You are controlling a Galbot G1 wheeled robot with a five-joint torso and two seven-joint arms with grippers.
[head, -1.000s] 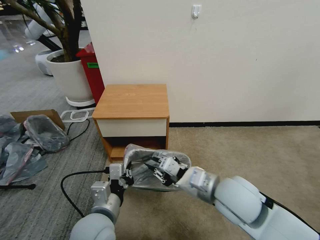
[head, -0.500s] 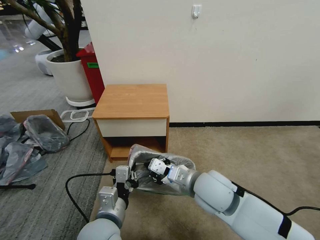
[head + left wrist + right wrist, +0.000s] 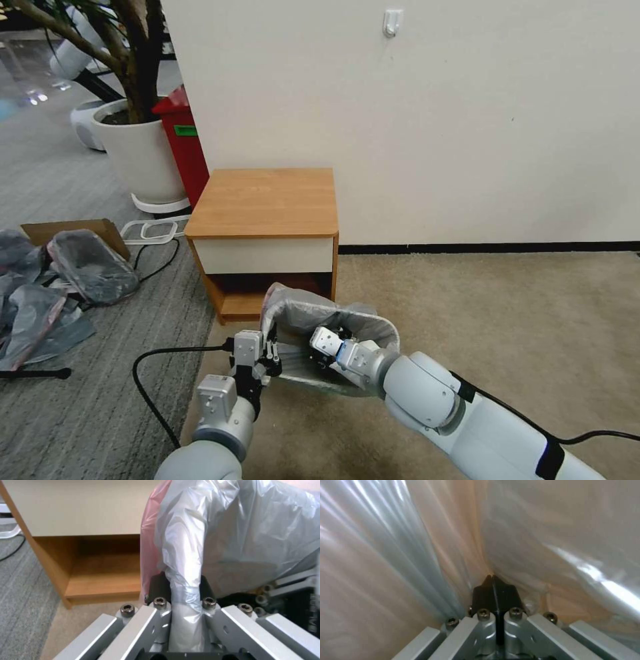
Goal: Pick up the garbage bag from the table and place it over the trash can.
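The grey translucent garbage bag (image 3: 313, 313) with its pink-red rim (image 3: 148, 537) is draped over the small trash can (image 3: 313, 382), which stands on the carpet in front of the table (image 3: 267, 200). My left gripper (image 3: 272, 349) is shut on a bunched fold of the garbage bag (image 3: 183, 562) at the can's left side. My right gripper (image 3: 319, 350) reaches inside the garbage bag. Its black fingertips (image 3: 498, 590) are pressed together, with the tip against the plastic (image 3: 553, 530). Most of the can is hidden under the bag.
The table's open shelf (image 3: 100, 580) lies just behind the can. On the left floor are a black cable (image 3: 143, 373), a heap of grey bags (image 3: 87, 267) and a cardboard box (image 3: 73, 230). A planter (image 3: 137, 153) and a red bin (image 3: 183, 140) stand farther back. Beige carpet (image 3: 500, 313) stretches to the right.
My right arm has pushed farther left and deeper into the bag. The left gripper shifted slightly right while keeping its hold, and the bag's far rim has risen.
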